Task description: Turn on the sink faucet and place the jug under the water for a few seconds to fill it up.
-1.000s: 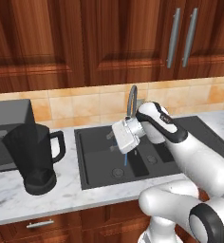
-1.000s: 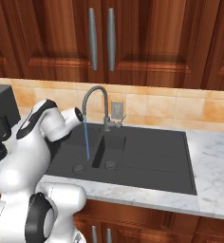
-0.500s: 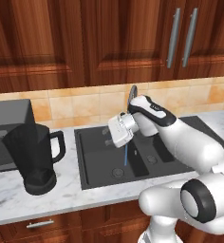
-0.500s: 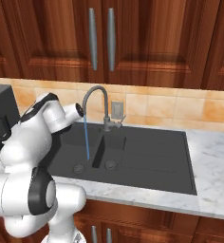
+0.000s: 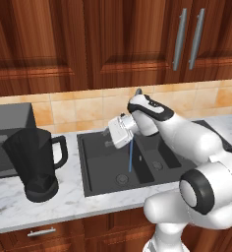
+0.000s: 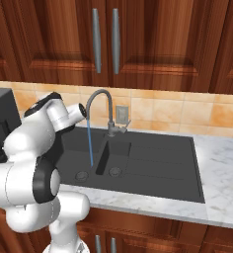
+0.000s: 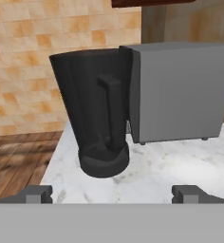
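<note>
My two dark fingers stand wide apart and empty, hanging over the black sink and aimed at the jug. The jug stands upright on the marble worktop, handle turned toward me, just beside the grey microwave and well apart from my fingers. Beside me a thin blue stream of water runs from the gooseneck faucet into the basin, so the tap looks done. To grasp well, I judge I should go in level, straddle the handle, and keep clear of the microwave.
</note>
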